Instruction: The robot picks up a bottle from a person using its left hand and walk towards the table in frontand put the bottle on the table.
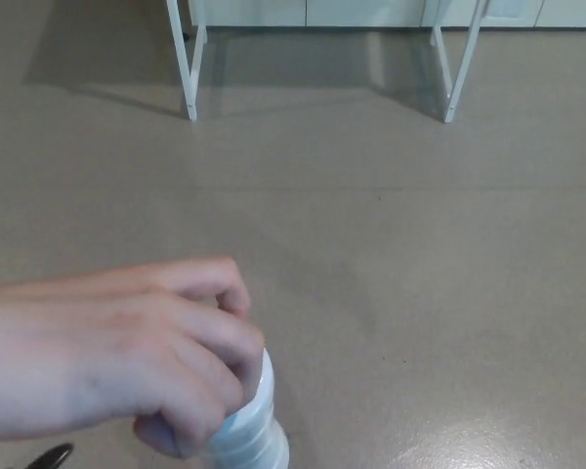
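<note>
A person's hand (127, 352) grips a white ribbed plastic bottle (254, 435). Left of the bottle, the robot's left hand (47, 456) barely shows; I cannot tell its grasp.

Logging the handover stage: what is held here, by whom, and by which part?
A person's hand holds the pale bottle by its top end, fingers curled around it. No robot hand shows on it.

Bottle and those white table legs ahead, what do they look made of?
Bottle: probably plastic, pale bluish-white and ribbed, with a soft sheen on the ridges. Table legs: likely painted metal, thin straight white bars, matte; too far to be sure.
</note>
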### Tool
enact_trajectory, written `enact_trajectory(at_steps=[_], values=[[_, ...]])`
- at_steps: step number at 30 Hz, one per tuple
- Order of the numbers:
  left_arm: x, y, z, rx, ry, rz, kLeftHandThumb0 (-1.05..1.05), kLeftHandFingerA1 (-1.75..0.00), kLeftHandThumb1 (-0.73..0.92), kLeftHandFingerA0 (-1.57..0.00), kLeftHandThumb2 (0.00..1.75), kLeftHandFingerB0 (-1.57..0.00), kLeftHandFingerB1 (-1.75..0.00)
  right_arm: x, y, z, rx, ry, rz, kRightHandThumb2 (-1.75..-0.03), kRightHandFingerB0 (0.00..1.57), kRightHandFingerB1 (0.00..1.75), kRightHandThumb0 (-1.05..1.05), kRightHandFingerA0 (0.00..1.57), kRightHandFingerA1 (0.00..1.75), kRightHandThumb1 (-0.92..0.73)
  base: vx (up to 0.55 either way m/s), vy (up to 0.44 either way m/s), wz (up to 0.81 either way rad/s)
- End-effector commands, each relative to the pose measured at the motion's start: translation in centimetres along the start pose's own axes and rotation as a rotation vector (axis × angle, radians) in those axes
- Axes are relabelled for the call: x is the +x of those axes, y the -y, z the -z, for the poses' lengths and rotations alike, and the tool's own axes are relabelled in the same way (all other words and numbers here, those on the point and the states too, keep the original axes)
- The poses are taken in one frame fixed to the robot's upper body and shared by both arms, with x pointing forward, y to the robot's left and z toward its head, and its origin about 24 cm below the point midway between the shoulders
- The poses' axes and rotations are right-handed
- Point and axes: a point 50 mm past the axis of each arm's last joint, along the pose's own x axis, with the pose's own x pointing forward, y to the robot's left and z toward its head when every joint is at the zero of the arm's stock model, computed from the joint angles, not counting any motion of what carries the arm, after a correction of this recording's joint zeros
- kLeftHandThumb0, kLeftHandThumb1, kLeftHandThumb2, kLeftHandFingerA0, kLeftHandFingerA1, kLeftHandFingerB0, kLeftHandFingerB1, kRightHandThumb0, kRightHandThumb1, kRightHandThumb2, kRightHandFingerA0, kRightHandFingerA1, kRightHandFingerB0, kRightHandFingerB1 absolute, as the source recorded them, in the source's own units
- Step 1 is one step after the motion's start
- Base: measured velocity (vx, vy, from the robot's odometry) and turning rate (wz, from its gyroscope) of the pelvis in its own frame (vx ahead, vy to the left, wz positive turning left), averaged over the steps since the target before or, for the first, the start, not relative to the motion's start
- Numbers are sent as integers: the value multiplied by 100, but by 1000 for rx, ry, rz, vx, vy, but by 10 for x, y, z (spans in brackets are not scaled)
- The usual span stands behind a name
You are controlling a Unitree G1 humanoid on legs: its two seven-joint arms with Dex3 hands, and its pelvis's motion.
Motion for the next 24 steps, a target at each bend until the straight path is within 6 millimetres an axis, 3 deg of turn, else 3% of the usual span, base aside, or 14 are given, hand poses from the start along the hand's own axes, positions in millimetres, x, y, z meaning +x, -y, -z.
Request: enact_trajectory(at_steps=[1, 5, 6, 7, 8, 12, 20, 21, 24], values=[[-43, 32, -130, 116, 465, 586, -57, -36, 37, -4, 78, -3, -19, 0, 9, 5, -28, -36, 6, -62, 48, 38, -48, 61, 44, -73, 0, 0, 0], [-56, 47, -150, 168, 477, 723, -54, -34, 33, 0, 77, 0, -19, -1, 7, 6, -42, -39, -1, -63, 47, 37, -47, 60, 43, -73, 0, 0, 0], [-58, 50, -154, 193, 483, 743, -54, -36, 33, 0, 78, 0, -18, -1, 7, 7, -44, -41, -2, -87, 42, 51, -51, 53, 56, -60, 0, 0, 0], [-59, 50, -154, 200, 487, 746, -54, -36, 33, 0, 78, 0, -18, -1, 7, 7, -45, -42, -3, -87, 42, 51, -51, 53, 56, -60, 0, 0, 0], [-61, 52, -157, 212, 490, 757, -54, -35, 33, 0, 78, 0, -17, -1, 7, 7, -45, -43, -3, -62, 47, 38, -46, 60, 43, -73, 0, 0, 0], [-66, 58, -167, 283, 511, 796, -54, -41, 33, 0, 79, 0, -17, 0, 8, 5, -27, -43, -5, -60, 48, 37, -47, 59, 42, -73, 0, 0, 0], [-69, 60, -173, 325, 465, 866, -57, -34, 34, 0, 79, 0, -18, 1, 7, 3, -49, -34, -6, -62, 48, 38, -47, 61, 44, -73, 0, 0, 0], [-69, 60, -174, 343, 457, 877, -59, -34, 35, 0, 80, 0, -16, 1, 8, 2, -54, -32, -8, -88, 42, 51, -52, 54, 56, -60, 0, 0, 0], [-69, 59, -175, 350, 433, 895, -58, -36, 35, 0, 79, 0, -15, 1, 8, 2, -52, -35, -8, -88, 42, 51, -51, 54, 56, -60, 0, 0, 0]])
